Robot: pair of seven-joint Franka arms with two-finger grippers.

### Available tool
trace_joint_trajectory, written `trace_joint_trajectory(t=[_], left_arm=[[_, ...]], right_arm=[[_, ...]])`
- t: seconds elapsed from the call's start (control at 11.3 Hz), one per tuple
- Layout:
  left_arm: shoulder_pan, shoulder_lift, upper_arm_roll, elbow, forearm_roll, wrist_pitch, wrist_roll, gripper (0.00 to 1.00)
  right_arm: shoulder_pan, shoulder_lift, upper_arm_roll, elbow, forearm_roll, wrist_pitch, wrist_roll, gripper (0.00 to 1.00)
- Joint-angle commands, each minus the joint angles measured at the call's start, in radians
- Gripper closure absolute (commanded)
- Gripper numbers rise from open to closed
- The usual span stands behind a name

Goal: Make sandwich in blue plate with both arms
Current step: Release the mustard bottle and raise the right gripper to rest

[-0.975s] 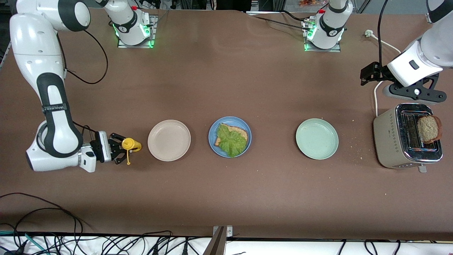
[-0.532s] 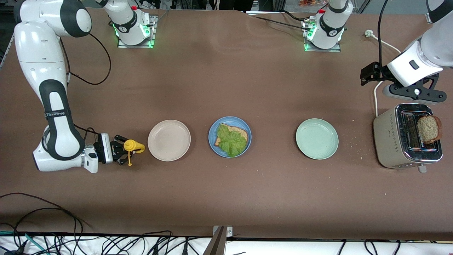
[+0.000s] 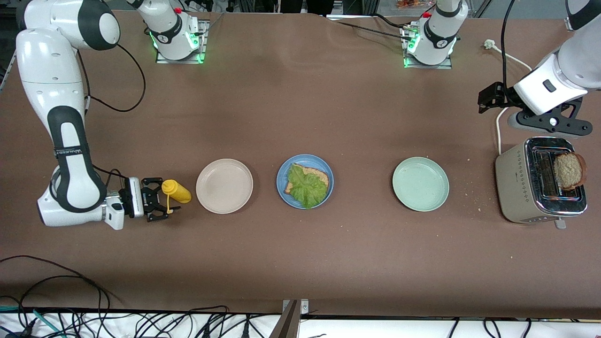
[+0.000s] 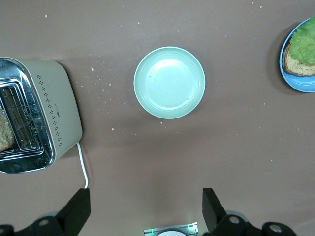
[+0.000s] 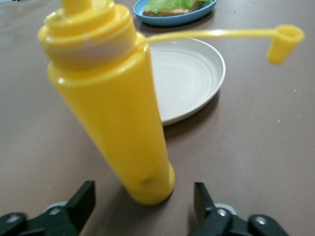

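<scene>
The blue plate (image 3: 281,176) sits mid-table and holds one brown bread slice (image 3: 321,174) with a green lettuce leaf (image 3: 306,186) on top. It also shows in the left wrist view (image 4: 295,81) and the right wrist view (image 5: 172,18). A second bread slice (image 3: 569,170) stands in the toaster (image 3: 519,188). My right gripper (image 3: 158,201) is open, low at the table, with a yellow squeeze bottle (image 3: 176,191) standing free just off its fingertips (image 5: 142,206). My left gripper (image 3: 549,123) is open and empty, high over the table beside the toaster (image 4: 145,211).
A beige-white plate (image 3: 224,186) lies between the bottle and the blue plate. A pale mint-green plate (image 3: 420,183) lies between the blue plate and the toaster. The bottle's cap (image 5: 284,43) hangs open on its strap. A white cord (image 3: 498,126) runs from the toaster.
My right gripper carried the yellow bottle a little toward the beige plate, opened and drew back. The bottle now stands free. The left arm has not moved.
</scene>
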Motion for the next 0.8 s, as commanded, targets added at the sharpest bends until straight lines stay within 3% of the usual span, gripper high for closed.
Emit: trace_joint_trajectory(t=[0.0, 0.27, 0.71], left_arm=[[0.008, 0.013, -0.004, 0.011, -0.008, -0.01, -0.004, 0.0], [0.016, 0.013, -0.004, 0.013, -0.008, -0.011, 0.0, 0.0], [0.03, 0.014, -0.004, 0.01, -0.008, -0.013, 0.0, 0.0]], right_arm=[[-0.007, -0.033, -0.049, 0.026, -0.045, -0.037, 0.021, 0.0], [-0.004, -0.13, -0.107, -0.06, -0.075, -0.056, 0.071, 0.0], [0.055, -0.498, -0.109, -0.282, -0.297, -0.051, 0.736, 0.0]])
